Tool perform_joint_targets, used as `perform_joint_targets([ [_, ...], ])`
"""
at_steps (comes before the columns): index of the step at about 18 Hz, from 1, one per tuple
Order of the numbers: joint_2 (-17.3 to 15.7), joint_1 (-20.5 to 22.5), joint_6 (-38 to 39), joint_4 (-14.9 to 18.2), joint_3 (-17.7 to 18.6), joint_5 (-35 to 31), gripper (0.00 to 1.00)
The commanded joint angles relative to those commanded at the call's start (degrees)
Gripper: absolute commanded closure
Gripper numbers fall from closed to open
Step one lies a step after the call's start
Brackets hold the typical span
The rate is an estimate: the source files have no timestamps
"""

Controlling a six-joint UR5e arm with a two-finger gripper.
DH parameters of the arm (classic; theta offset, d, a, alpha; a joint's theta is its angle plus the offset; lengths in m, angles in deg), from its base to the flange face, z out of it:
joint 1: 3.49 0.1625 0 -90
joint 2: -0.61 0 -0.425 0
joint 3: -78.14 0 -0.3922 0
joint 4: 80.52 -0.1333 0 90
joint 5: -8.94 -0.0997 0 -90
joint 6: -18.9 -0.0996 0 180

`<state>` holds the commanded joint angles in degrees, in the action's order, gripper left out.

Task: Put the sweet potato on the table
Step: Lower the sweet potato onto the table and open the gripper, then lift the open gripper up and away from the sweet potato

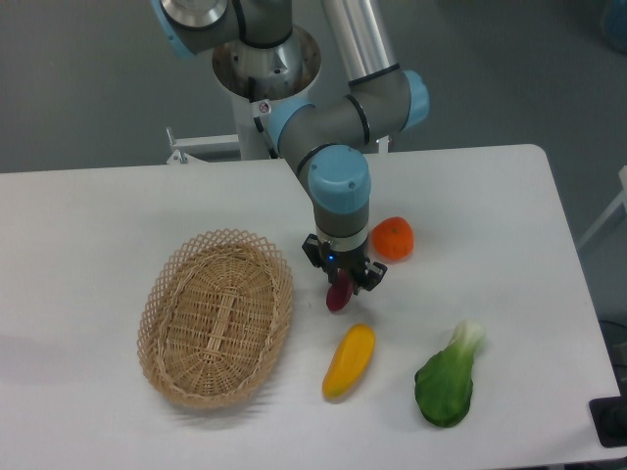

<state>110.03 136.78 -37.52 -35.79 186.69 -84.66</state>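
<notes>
The sweet potato (338,298) is a small reddish-purple piece hanging from my gripper (340,285), mostly hidden by the fingers; only its lower end shows. My gripper is shut on it, pointing down, low over the white table (98,215), just right of the basket and above the yellow vegetable. I cannot tell whether the sweet potato touches the table.
An oval wicker basket (217,315) lies to the left of the gripper. A round orange fruit (392,238) sits just right of the arm's wrist. A yellow-orange elongated vegetable (349,360) lies below the gripper. A green leafy vegetable (448,379) lies at the front right.
</notes>
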Motion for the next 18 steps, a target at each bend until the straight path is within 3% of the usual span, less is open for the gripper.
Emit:
perform_joint_targets([
  [6, -0.7, 2.1, -0.3, 0.5, -6.8, -0.2, 0.00],
  [10, -1.1, 5.8, -1.5, 0.7, -10.9, 0.0, 0.00],
  [13, -3.2, 9.6, -9.4, 1.6, -12.0, 0.1, 0.00],
  [18, -6.4, 16.7, -24.3, 7.8, -12.2, 2.2, 0.00],
])
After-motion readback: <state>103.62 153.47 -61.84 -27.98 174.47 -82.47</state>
